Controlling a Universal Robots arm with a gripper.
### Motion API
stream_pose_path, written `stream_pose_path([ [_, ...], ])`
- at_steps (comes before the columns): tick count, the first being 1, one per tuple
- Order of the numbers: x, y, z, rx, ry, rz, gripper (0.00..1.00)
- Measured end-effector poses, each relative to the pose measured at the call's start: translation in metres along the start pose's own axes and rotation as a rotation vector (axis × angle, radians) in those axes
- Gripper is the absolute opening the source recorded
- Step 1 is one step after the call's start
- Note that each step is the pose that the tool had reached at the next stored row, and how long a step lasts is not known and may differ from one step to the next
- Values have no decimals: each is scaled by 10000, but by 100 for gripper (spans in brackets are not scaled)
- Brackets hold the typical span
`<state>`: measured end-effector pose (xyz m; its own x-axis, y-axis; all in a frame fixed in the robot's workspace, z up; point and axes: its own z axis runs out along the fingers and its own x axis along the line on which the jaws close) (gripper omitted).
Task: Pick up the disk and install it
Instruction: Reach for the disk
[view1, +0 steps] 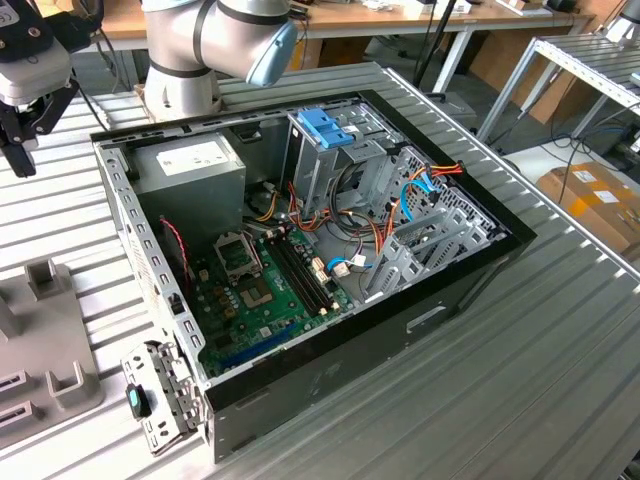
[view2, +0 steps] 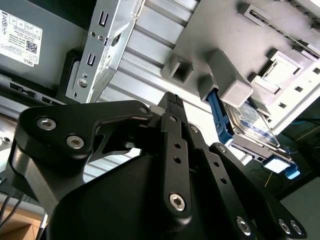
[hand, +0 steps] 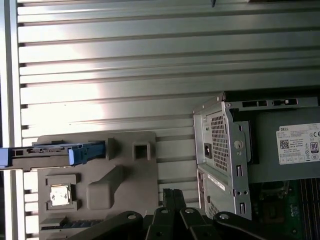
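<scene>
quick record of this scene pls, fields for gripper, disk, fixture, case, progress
gripper: gripper over the table, between fixture and case, apart from the disk
disk: disk standing on edge in the fixture, blue rails attached
fixture: grey fixture on the table beside the case
case: computer case lying open, motherboard exposed, blue bracket on the drive cage
progress: disk not yet picked up

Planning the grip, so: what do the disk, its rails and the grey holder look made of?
Disk: grey metal, by its dull sheen. Rails: blue plastic, smooth and moulded. Holder: matte grey with rounded edges, probably plastic.
</scene>
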<state>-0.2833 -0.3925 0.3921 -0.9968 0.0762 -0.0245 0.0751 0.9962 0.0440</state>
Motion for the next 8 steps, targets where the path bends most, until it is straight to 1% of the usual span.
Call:
stream_pose_path([
  [8,3,0,0,0,0,0,11],
])
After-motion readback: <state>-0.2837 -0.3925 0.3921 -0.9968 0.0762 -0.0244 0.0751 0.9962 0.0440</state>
